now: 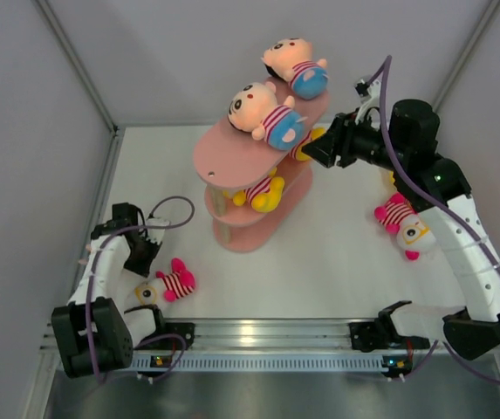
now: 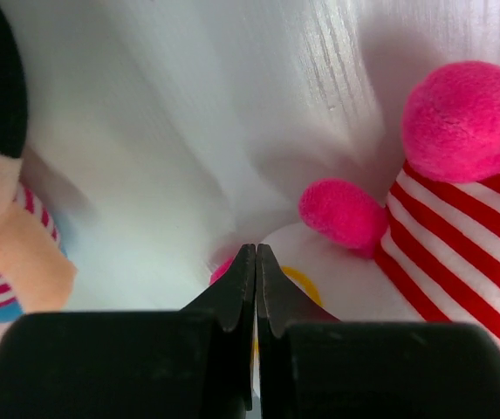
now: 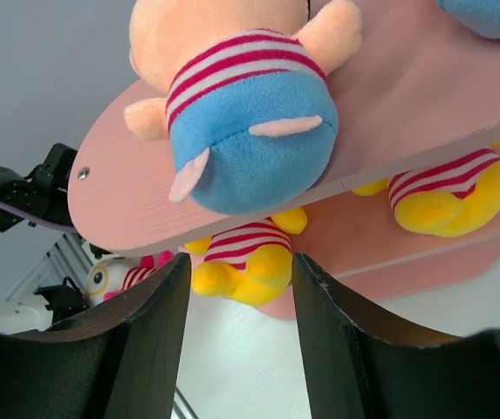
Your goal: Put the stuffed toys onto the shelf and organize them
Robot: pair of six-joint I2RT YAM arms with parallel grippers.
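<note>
The left claw (image 2: pixel 256 255) was pressed together by the pink striped toy (image 2: pixel 468 236), so it needed to spread wide before grabbing.

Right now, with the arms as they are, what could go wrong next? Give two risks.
1. The blue-bottomed doll overhangs the shelf at its top tier; the open right gripper just below might knock it off.
2. The left gripper is shut right by the pink toy, so it may push it rather than grasp.
</note>
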